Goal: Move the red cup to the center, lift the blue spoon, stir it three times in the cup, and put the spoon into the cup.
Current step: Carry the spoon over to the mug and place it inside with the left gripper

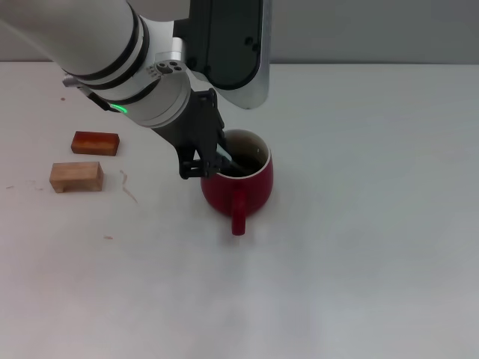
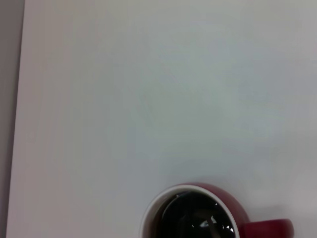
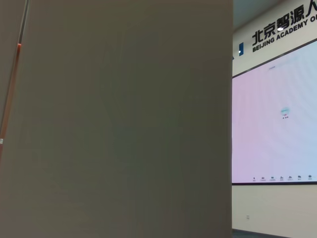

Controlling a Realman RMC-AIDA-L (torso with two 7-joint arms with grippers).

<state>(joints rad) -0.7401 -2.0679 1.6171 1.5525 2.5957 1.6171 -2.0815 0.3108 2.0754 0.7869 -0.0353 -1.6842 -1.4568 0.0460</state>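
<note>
The red cup (image 1: 251,191) stands near the middle of the white table, its handle toward me. My left gripper (image 1: 212,163) hangs at the cup's left rim, tilted down over the opening. It is shut on the blue spoon (image 1: 227,156), of which a pale sliver of handle shows between the dark fingers, slanting into the cup's dark inside. The left wrist view shows the red cup (image 2: 233,199) from above, with a grey metal glint of the spoon (image 2: 210,224) inside it. My right gripper is out of view; its wrist camera faces a wall and a screen.
An orange-red wooden block (image 1: 95,142) and a tan wooden block (image 1: 75,176) lie at the left of the table. The left arm's white body (image 1: 112,52) crosses above the table's back left.
</note>
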